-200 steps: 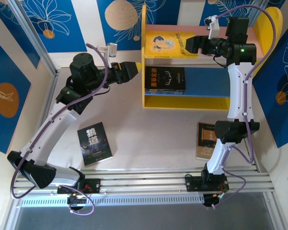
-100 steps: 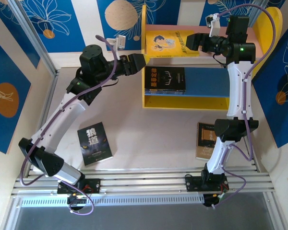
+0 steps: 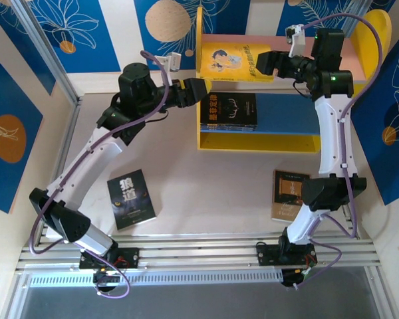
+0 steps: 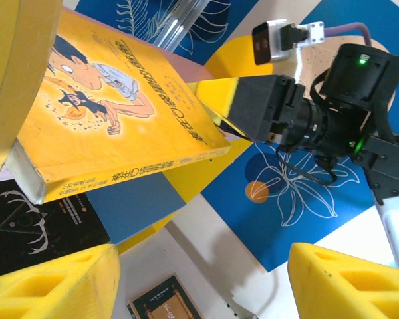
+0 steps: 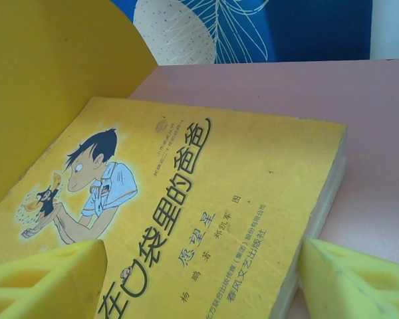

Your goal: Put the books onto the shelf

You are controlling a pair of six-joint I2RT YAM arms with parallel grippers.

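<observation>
While the shelf (image 3: 253,142) holds the yellow book (image 3: 229,58) flat on its pink upper board (image 5: 359,100) and dark books (image 3: 229,109) on its blue lower board (image 3: 286,113), a black paperback (image 3: 132,198) lies off the shelf's front left and a brown paperback (image 3: 287,193) before its right half. Both look light, thin, floppy and glossy, so pinching a free edge seems best. The right gripper (image 3: 265,63) spreads wide at the yellow book's right edge; the left gripper (image 3: 195,89) gapes empty beside the shelf's left panel.
</observation>
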